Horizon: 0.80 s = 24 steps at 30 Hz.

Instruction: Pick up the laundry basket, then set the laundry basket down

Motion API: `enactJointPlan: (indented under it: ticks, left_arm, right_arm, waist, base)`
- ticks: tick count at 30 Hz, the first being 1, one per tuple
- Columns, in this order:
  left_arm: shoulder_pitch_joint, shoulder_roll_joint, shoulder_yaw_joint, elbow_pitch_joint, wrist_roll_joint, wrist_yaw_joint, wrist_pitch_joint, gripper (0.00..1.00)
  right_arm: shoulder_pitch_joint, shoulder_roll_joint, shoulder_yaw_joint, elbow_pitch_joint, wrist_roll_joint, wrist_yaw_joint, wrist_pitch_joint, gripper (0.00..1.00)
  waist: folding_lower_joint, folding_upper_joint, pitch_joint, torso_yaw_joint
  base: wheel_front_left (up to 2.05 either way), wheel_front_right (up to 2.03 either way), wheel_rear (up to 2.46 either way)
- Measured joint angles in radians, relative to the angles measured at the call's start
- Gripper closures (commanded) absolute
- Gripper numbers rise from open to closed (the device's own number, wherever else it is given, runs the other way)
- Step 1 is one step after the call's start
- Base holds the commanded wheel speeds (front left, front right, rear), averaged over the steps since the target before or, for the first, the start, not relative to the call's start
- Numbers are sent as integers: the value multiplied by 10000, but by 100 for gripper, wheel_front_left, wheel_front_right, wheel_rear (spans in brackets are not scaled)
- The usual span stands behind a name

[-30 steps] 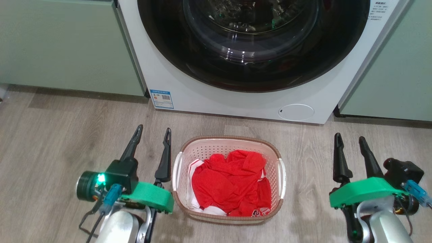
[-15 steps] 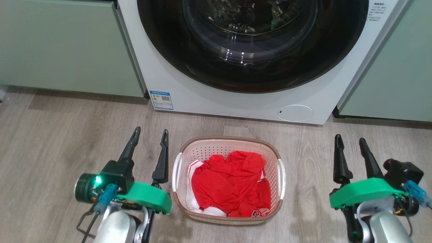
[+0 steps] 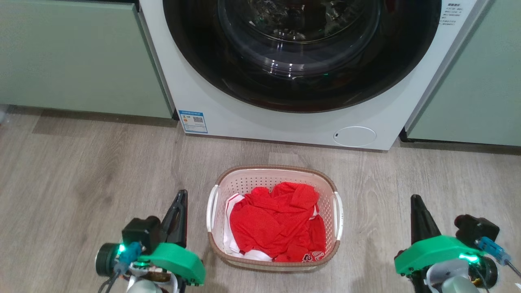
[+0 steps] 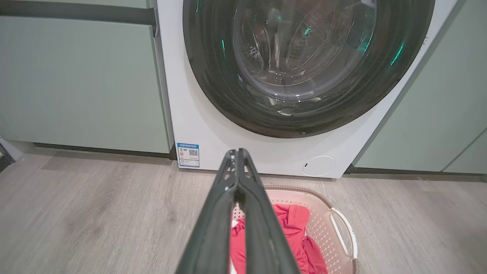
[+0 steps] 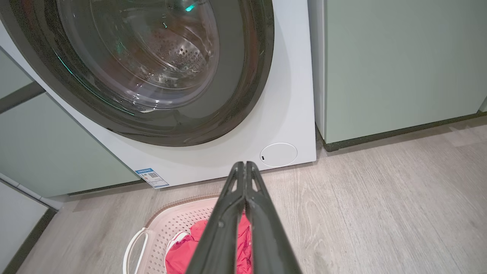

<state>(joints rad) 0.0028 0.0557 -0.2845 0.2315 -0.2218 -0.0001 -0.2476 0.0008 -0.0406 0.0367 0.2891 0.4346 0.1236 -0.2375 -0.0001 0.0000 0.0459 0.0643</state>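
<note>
Laundry basket sits on the wood-look floor, in front of the washing machine with a strip of bare floor between its far rim and the machine's bottom edge. It is upright and half full of red clothes with a bit of white cloth at the near left. The left gripper is just beside the basket's left handle, not touching it, fingers pressed together and gripping nothing. The right gripper is well apart from the right handle, with a wide floor gap between them; its fingers are also squeezed tight on nothing. There is free floor on both sides of the basket, more on the left, out toward the green cabinet; the right side is bounded by another green cabinet. The head view gives the whole basket outline, both handles, and the blue sticker and round cover on the machine front. In the left wrist view the left gripper shows its fingertips meeting and hides the basket's near side; the far handle and the drum holes behind the door glass are clear. In the right wrist view the right gripper is likewise pinched to a point, with the basket low and to the left, cut off by the bottom edge, and a dark gap between machine and cabinet.
</note>
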Motion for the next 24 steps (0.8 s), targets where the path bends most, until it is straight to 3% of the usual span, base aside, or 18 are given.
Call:
enactJointPlan:
  ticks: [24]
  left_arm:
    - [-85, 52, 428, 69, -2903, -247, 535, 100]
  right_arm:
    - [-33, -4, -182, -15, 2378, 0, 604, 100]
  waist:
    - [0, 0, -85, -126]
  base:
    - [0, 0, 0]
